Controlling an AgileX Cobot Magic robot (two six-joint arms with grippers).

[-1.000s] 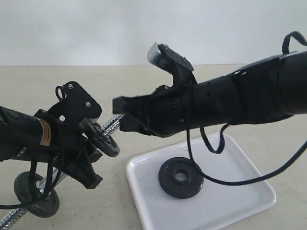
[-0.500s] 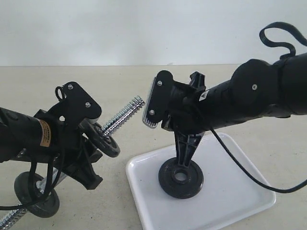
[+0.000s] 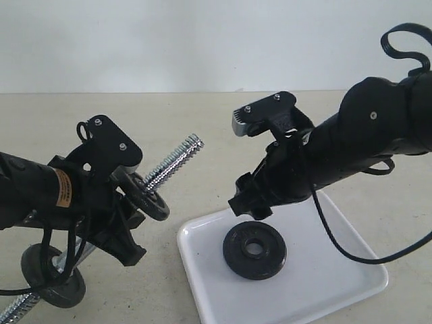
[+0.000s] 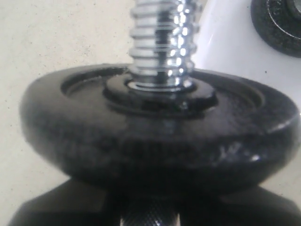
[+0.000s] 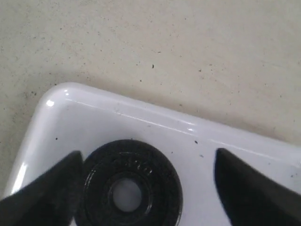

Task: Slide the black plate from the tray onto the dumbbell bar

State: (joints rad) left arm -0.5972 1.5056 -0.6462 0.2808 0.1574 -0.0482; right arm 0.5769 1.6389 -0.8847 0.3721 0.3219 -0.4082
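The black plate (image 3: 254,250) lies flat on the white tray (image 3: 331,283). My right gripper (image 3: 246,201) hangs just above it, tilted down, and is open. In the right wrist view the plate (image 5: 129,188) lies on the tray (image 5: 117,122) between the two spread fingers (image 5: 249,193), nearer one of them; contact cannot be told. My left gripper (image 3: 115,223) is shut on the dumbbell bar (image 3: 177,160) and holds it tilted, threaded end up toward the tray. Another black disc (image 3: 147,197) sits on the bar above the grip. Up close, that disc (image 4: 160,141) surrounds the chrome thread (image 4: 160,42).
A further black disc (image 3: 50,278) sits on the bar's low end near the beige tabletop at the lower left. The right arm's cable (image 3: 351,253) droops over the tray. The left wrist view catches the tray's rim (image 4: 225,52) and the plate (image 4: 277,23) beyond the bar.
My right arm has swung away from the bar's threaded end and down over the tray. Its jaws have opened above the plate. The left arm and the bar have not moved.
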